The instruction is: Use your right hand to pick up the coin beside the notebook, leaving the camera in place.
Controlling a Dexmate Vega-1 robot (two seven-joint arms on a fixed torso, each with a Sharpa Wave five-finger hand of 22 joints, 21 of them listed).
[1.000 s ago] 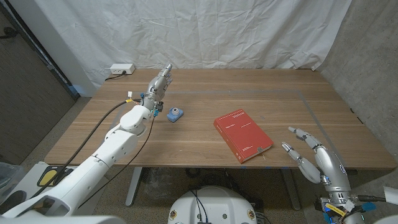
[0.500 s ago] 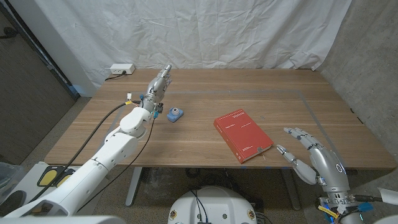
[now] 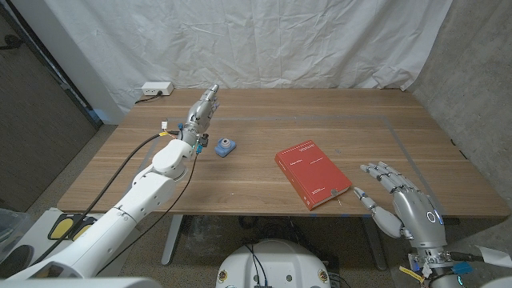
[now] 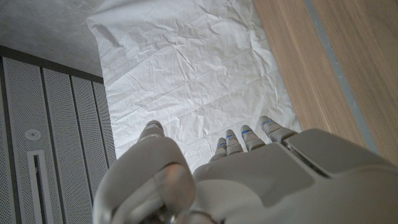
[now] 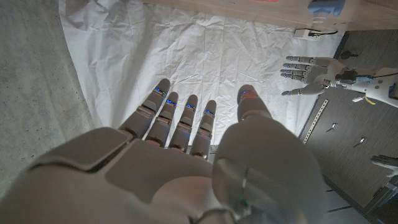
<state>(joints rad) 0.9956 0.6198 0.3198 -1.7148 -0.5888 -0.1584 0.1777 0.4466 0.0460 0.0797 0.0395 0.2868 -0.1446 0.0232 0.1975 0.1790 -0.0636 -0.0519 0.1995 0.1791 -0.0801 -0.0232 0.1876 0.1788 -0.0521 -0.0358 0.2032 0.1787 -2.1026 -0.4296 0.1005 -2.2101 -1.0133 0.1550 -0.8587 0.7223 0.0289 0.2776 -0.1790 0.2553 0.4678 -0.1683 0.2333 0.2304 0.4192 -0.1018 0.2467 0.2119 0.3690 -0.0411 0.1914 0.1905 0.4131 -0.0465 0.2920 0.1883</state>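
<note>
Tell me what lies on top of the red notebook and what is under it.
The red notebook has a small grey, coin-like disc on its cover, at the near edge. It lies flat on the wooden table, so whatever might be beneath it is hidden. No coin can be made out beside it.

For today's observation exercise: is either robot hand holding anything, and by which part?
Nothing is held. The right hand hovers open beside the red rectangular notebook; the left hand is open too.

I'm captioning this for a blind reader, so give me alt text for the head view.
A red rectangular notebook lies on a wooden table, with the robot's open right hand just beside it near the front edge. Farther back, the left hand reaches out above the table next to a small blue camera; a small grey, coin-like disc lies on the notebook at its near edge.
</note>
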